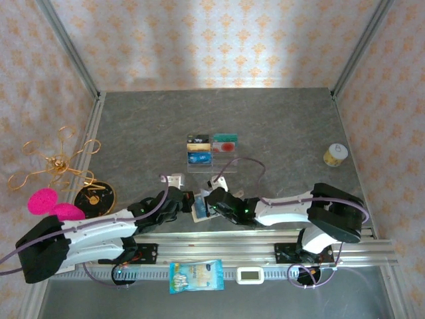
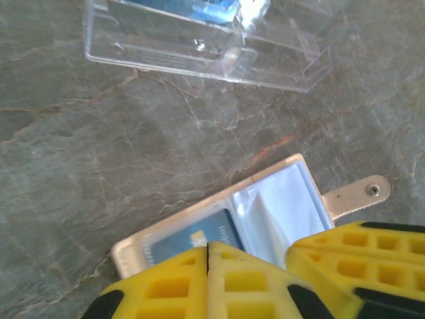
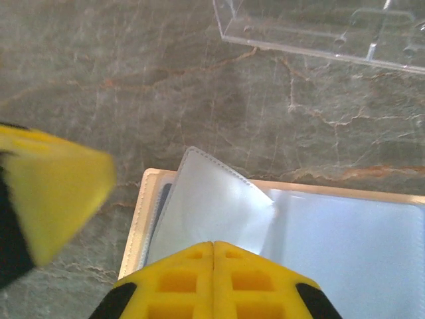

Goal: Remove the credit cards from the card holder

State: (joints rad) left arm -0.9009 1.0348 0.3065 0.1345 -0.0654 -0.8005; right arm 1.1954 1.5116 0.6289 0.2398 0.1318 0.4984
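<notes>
Tan card holder (image 1: 201, 207) open at table (image 1: 279, 119) near edge; blue card (image 2: 189, 238) just ahead of closed left gripper (image 2: 208, 249); right gripper (image 3: 212, 247) closed too.

Take the card holder (image 1: 201, 209) as your mark. It lies open on the table (image 1: 279, 126), just behind the rail (image 1: 219, 249). Your left gripper (image 2: 208, 260) is over its left side, above a credit card (image 2: 192, 242) sitting in one pocket. Your right gripper (image 3: 212, 258) is over its right side, at a pocket leaf.

Behind it, apart, stands the rack (image 1: 212, 154) with more credit cards (image 1: 199, 158) in it. Well to its right and behind sits a small container (image 1: 335, 155). To its left lies a disc (image 1: 94, 196), and farther left a wire ornament (image 1: 53, 163). In front of it, past the rail, you have a packet (image 1: 194, 276), and to the front right a small device (image 1: 251, 274).
</notes>
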